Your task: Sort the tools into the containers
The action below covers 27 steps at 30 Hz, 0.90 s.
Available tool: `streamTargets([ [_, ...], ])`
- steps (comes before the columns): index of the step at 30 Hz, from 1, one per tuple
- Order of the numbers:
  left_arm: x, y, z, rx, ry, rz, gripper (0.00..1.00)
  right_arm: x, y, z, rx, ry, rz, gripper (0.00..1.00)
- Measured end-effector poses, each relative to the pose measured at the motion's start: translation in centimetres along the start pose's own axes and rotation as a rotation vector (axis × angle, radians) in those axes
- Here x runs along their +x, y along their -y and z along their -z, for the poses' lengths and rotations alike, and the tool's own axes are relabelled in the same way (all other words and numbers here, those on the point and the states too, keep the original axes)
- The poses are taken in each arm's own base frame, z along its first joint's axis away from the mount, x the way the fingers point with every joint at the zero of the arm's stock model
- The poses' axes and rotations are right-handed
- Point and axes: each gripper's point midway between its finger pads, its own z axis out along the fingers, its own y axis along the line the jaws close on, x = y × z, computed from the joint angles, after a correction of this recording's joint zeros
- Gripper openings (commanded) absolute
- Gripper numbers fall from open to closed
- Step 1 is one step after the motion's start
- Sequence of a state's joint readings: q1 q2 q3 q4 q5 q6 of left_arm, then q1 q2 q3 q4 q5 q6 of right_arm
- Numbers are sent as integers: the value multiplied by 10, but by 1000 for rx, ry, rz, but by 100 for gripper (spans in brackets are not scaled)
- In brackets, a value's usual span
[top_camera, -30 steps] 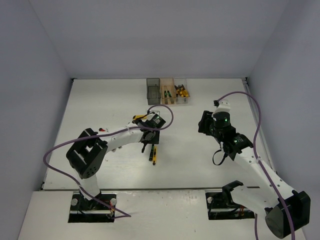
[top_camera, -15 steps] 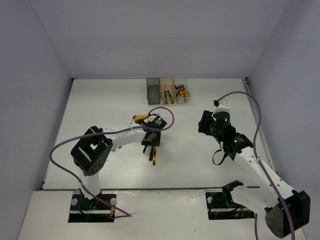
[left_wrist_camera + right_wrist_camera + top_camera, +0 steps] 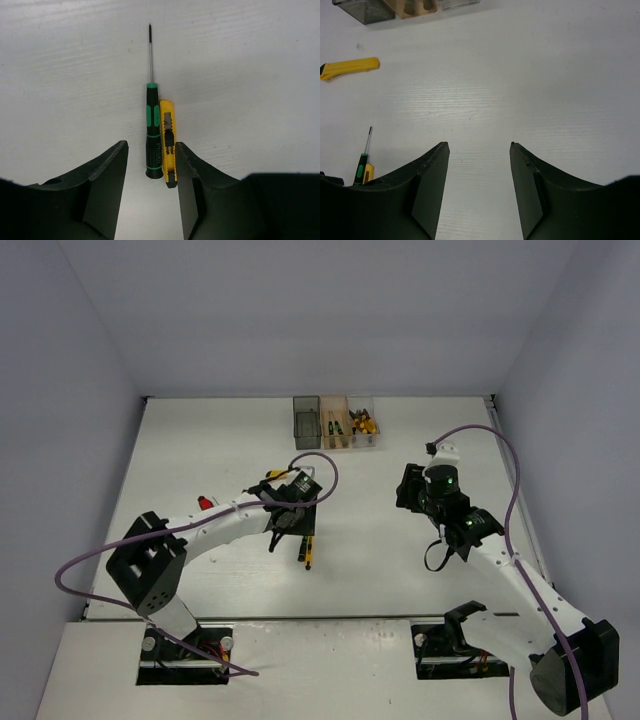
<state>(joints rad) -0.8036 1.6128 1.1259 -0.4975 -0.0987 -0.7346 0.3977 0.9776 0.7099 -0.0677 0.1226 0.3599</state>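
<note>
A black-green screwdriver [image 3: 153,145] and a small yellow utility knife [image 3: 168,142] lie side by side on the white table, tips pointing away. My left gripper [image 3: 150,144] stands open just above them, its fingertips on either side of their near ends, touching neither. From above the pair [image 3: 306,550] sticks out from under the near side of the left gripper [image 3: 288,525]. A larger yellow knife [image 3: 350,67] lies further back. My right gripper [image 3: 479,145] is open and empty over bare table. The containers stand in a row at the back: grey [image 3: 307,420], orange [image 3: 335,424], clear [image 3: 364,424], the last two holding tools.
A small red-handled tool [image 3: 205,502] lies beside the left arm's forearm. Purple cables loop over both arms. Grey walls close in the table on three sides. The right gripper [image 3: 412,485] hovers right of centre.
The left arm has swung its elbow out to the left and its gripper has shifted slightly left over the screwdriver and small knife, jaws a little wider. The right arm has not moved.
</note>
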Motion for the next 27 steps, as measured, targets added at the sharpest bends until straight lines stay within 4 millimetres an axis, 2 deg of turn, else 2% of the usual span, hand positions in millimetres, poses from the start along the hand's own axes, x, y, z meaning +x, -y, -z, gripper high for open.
streamTargets([
  [5,28,-7,-9,-17,-77,-25,38,0,0,0,0,-1,0,49],
  [9,41,-7,-13,-21,-117,-41,38,0,0,0,0,-1,-3,49],
  [15,47,-6,-18,-26,-138,-49,38,0,0,0,0,0,-3,49],
  [27,54,-11,-27,-53,-161,-54,24,2,0,-1,1,-3,-3,49],
])
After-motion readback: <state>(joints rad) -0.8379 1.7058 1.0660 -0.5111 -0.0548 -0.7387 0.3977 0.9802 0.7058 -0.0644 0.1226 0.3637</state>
